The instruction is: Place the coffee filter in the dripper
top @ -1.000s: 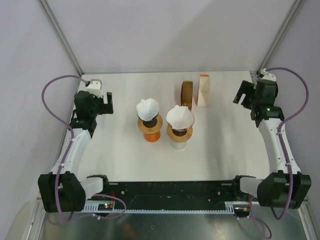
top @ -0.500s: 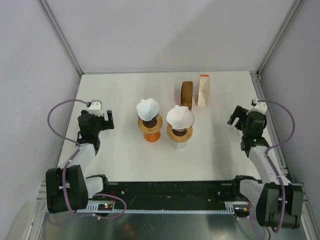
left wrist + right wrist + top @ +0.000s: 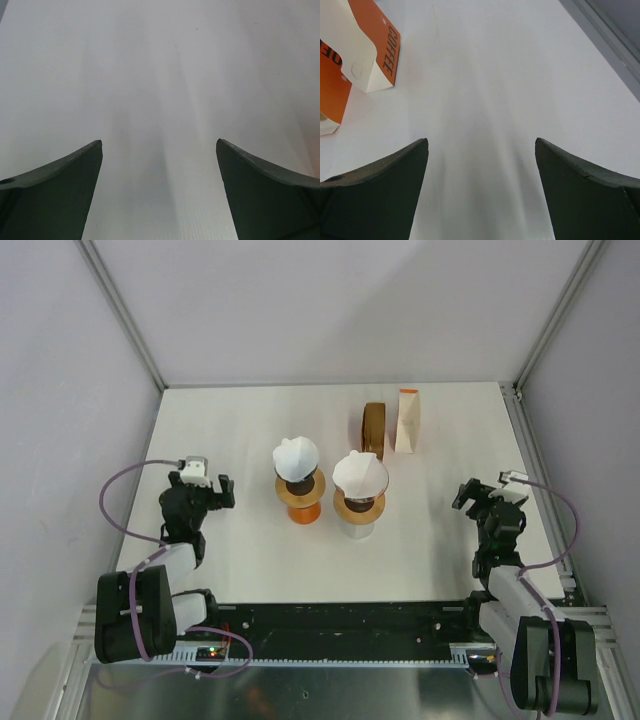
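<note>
Two drippers stand mid-table, each with a white paper filter sitting in its top. The orange dripper holds one filter. The white dripper holds the other filter. My left gripper is open and empty, low over the table to the left of the orange dripper. Its wrist view shows only bare table between the fingers. My right gripper is open and empty, to the right of the white dripper.
A brown filter stack and an orange-and-white coffee filter box stand at the back of the table. The box also shows at the upper left of the right wrist view. The enclosure's right frame rail runs along the table edge.
Both arms have drawn back toward the near edge and lowered, each gripper moving inward a little. Both stay open and empty. The drippers and filters have not moved.
</note>
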